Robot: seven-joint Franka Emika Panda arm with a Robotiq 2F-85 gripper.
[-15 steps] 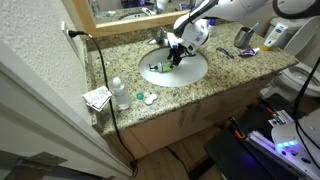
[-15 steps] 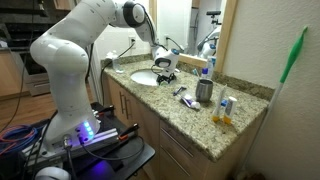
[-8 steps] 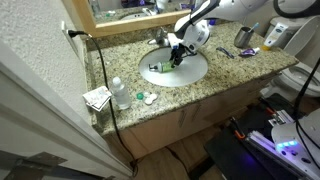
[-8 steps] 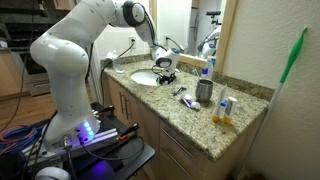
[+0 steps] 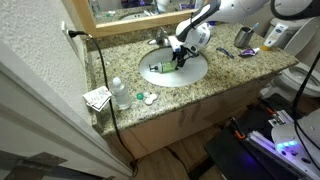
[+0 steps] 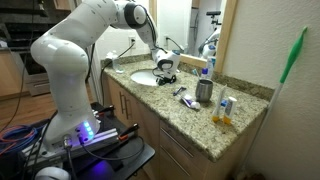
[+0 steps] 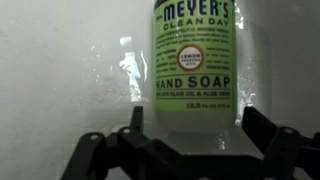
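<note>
Jaws wide astride bottle (image 7: 195, 70) in sink (image 7: 60, 70)

Soap bottle (image 7: 195, 110), green label (image 7: 195, 35): "MEYER'S CLEAN DAY" above a round emblem (image 7: 190, 62), "HAND SOAP" below it; the finer print is too small to read.

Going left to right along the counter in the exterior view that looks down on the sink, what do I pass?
Folded paper packet → small clear bottle → small round white item → sink, with the gripper over it → metal cup → white tube.
</note>
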